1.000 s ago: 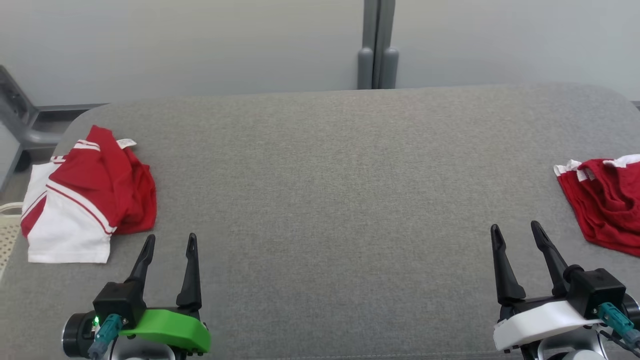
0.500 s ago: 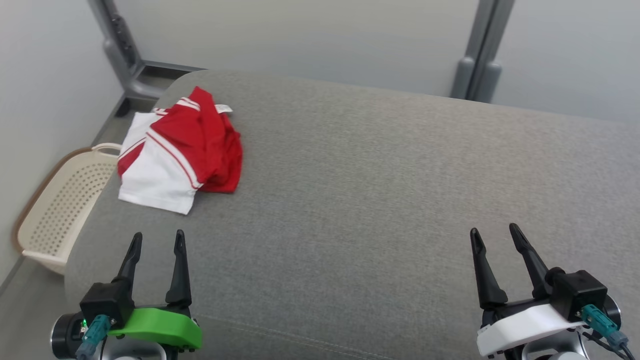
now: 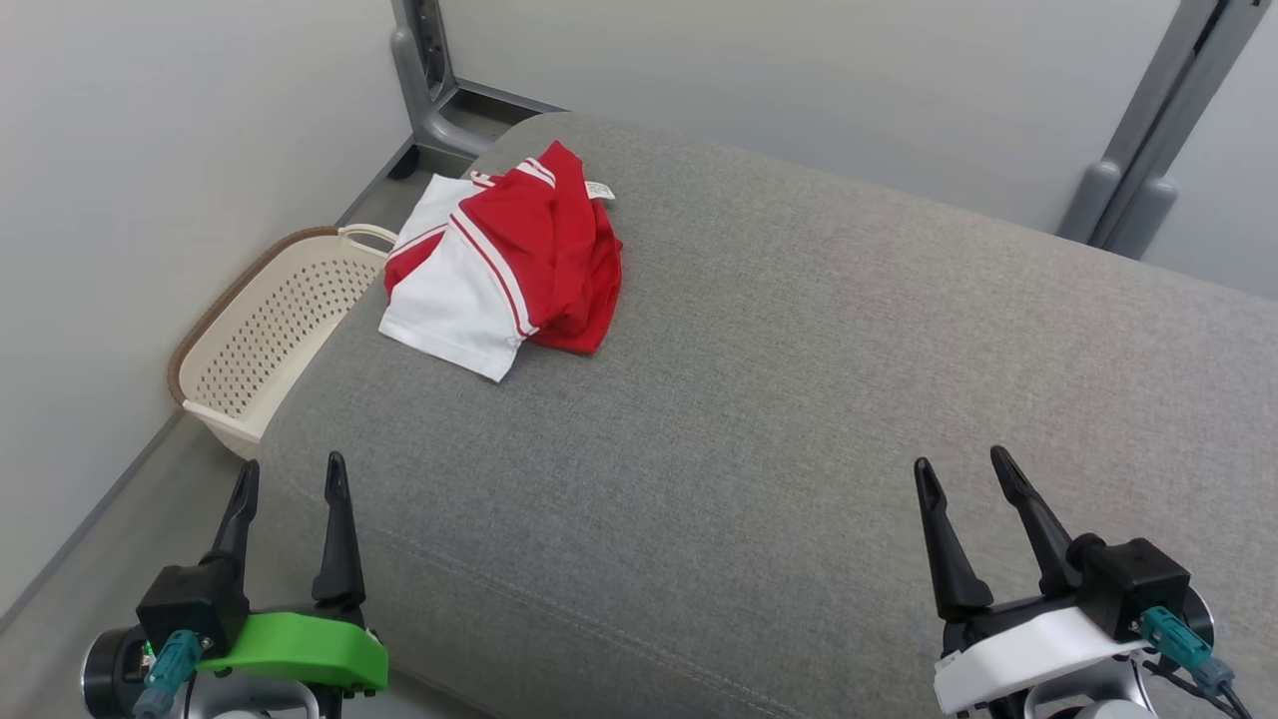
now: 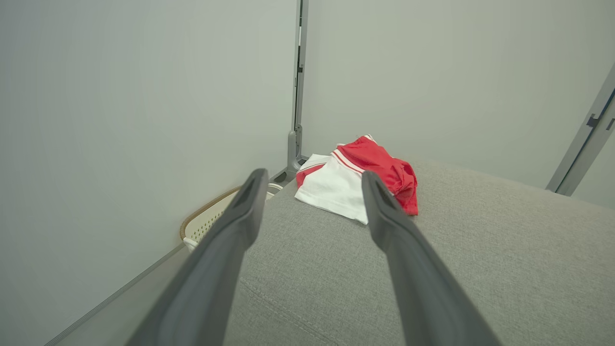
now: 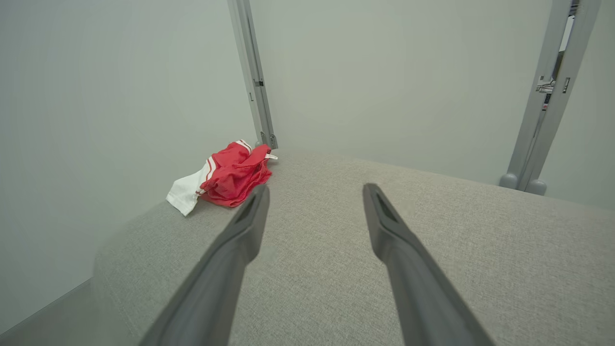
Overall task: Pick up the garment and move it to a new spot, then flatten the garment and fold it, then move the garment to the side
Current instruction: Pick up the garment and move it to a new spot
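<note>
Crumpled at far left corner of the grey padded surface (image 3: 779,399), near the cream basket (image 3: 270,330) on the floor: red-and-white garment (image 3: 504,270), well apart from left gripper (image 3: 292,464) and right gripper (image 3: 959,459), both spread wide, empty, poised near the front edge, probably ready to reach.

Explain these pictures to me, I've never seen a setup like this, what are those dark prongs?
It is a two-armed robot seen through its cameras. One picture comes from its head, looking down at a grey padded surface. The other two come from its wrists, each looking along that arm's pair of prongs. Those are its grasping tools: the left tool, on a green mount, and the right tool, on a white one. Both are open and hold nothing. A crumpled red and white garment lies at the surface's far left corner, and a cream basket sits on the floor beside it.
</note>
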